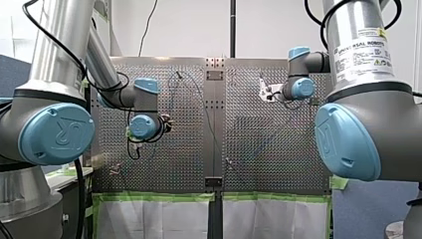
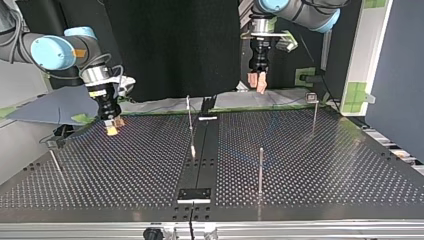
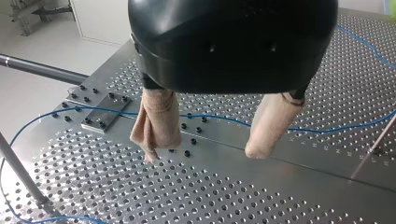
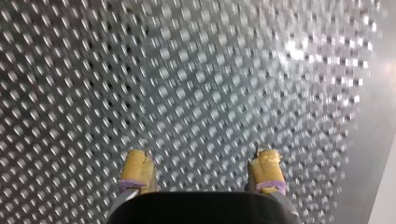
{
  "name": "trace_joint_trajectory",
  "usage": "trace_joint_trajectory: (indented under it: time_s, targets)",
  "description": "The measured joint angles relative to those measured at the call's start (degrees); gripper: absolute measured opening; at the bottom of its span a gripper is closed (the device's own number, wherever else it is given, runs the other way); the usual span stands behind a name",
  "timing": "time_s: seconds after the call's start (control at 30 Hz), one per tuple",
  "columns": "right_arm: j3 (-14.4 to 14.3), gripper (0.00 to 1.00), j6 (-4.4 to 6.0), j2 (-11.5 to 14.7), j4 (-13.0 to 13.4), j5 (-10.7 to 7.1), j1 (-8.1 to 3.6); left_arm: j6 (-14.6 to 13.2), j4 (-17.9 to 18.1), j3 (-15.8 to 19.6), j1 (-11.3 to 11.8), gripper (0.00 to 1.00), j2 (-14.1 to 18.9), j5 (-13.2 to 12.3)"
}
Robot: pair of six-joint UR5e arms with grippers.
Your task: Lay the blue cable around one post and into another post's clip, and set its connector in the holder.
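The thin blue cable (image 3: 219, 119) lies loose on the perforated table (image 3: 224, 196), running under my left gripper (image 3: 204, 150). That gripper hangs above the table, open, its beige pads (image 3: 156, 123) empty. In the top view the left gripper (image 2: 257, 80) hovers high at the far edge, and the cable (image 2: 270, 125) shows only faintly. My right gripper (image 2: 112, 127) is low over the table at that view's left. In the right wrist view its yellow pads (image 4: 137, 170) stand open over bare holes, the gripper (image 4: 201, 163) holding nothing. I cannot make out the connector.
Thin metal posts stand on the table: one near the front (image 2: 260, 170), one with a clip head at the far right (image 2: 313, 107), one at the centre strip (image 2: 189, 117). A small black plate (image 2: 195, 194) sits on the centre strip. A bolted plate (image 3: 100, 116) lies beside the left gripper.
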State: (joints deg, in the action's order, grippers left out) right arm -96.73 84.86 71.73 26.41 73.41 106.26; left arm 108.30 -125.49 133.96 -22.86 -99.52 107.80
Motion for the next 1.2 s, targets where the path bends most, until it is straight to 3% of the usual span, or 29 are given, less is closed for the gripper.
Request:
trace_joint_trajectory:
  time_s: [0.23,0.43,0.6,0.93,1.2]
  targets:
    - [-3.25,1.00,-0.82,-0.05,3.25,2.05,3.25,-0.13,0.29,0.30,-0.08,1.00,0.00,-0.16]
    - [-5.91,1.00,-0.68,-0.97,5.91,4.55,5.91,-1.41,0.09,0.45,-0.27,1.00,0.00,-0.69]
    - [-8.48,1.00,-2.44,-3.30,8.27,7.12,8.48,-2.31,-0.05,0.48,-0.41,1.00,0.00,-0.77]
    - [-9.86,1.00,-3.27,-7.85,8.99,11.75,13.11,-2.71,-1.11,0.50,-0.68,1.00,0.00,-0.79]
    - [-9.90,1.00,-4.39,-8.95,8.81,16.12,17.48,-4.08,-3.37,0.50,-0.83,1.00,-0.01,-0.79]
